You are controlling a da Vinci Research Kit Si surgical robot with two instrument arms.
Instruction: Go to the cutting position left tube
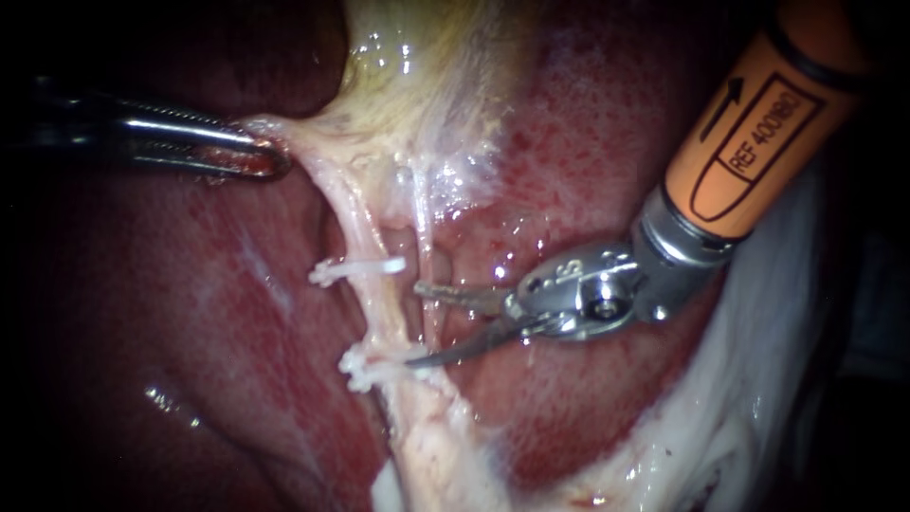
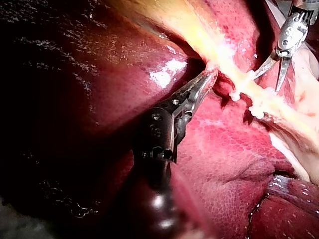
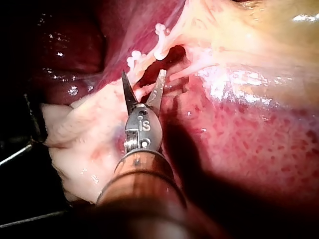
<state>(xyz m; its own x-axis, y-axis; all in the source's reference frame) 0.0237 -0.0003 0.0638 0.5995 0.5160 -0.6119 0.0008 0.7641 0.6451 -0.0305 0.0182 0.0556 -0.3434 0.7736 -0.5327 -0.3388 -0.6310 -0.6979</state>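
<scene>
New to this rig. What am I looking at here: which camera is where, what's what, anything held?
A surgical robot at a bench, working on pig tissue with two thin instruments. The endoscope view is close in; the two wrist views come from cameras on each instrument's arm. The dark red surface is liver; the pale sheet is gallbladder. The left instrument has its jaws shut on the gallbladder's edge. The right instrument ends in blades, open and holding nothing, tips beside the left tube, between two white clips.

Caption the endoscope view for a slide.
Right instrument, blades open, beside left tube between two clips; left instrument grips tissue.
</scene>
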